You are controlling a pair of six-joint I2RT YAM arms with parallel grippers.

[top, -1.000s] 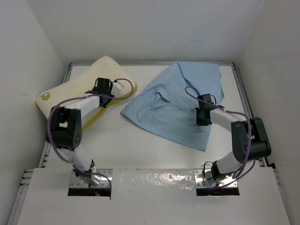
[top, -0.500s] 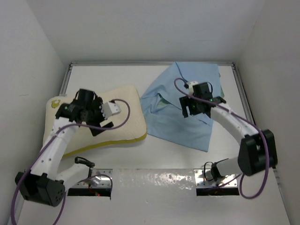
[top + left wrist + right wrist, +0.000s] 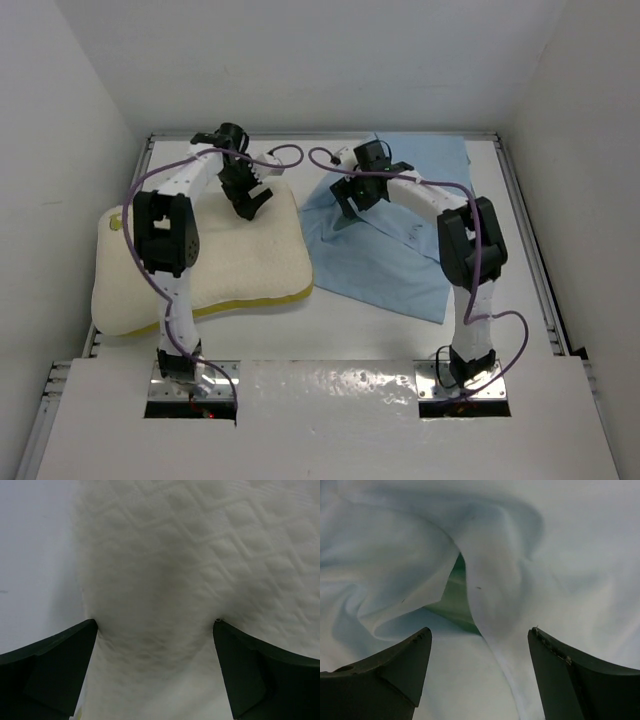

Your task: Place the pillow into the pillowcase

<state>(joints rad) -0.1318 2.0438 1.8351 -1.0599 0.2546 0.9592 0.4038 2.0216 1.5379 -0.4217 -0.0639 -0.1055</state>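
The cream-white pillow [image 3: 220,270] lies flat at the table's left, its yellow edge band [image 3: 255,299] facing me. My left gripper [image 3: 245,207] hangs over the pillow's far edge. In the left wrist view the jaws [image 3: 155,625] stand open, with the quilted pillow [image 3: 190,555] bulging between the dark fingers [image 3: 55,665]. The light blue pillowcase [image 3: 400,240] lies spread at the right. My right gripper [image 3: 349,200] sits at its far left part, open [image 3: 480,630]. A raised fold of the pillowcase [image 3: 490,580] runs between its fingers [image 3: 575,675], and green lining [image 3: 452,600] shows in a gap.
White walls close in the table [image 3: 340,325] on the left, back and right. Metal rails [image 3: 520,200] run along its edges. Purple cables [image 3: 330,160] loop off both wrists at the back. The pillow's right edge nearly meets the pillowcase.
Both grippers went from shut to open. The pillow came off the far left wall and now lies flat, nearer. Both arms have since stretched toward the back, the right one to the pillowcase's far left.
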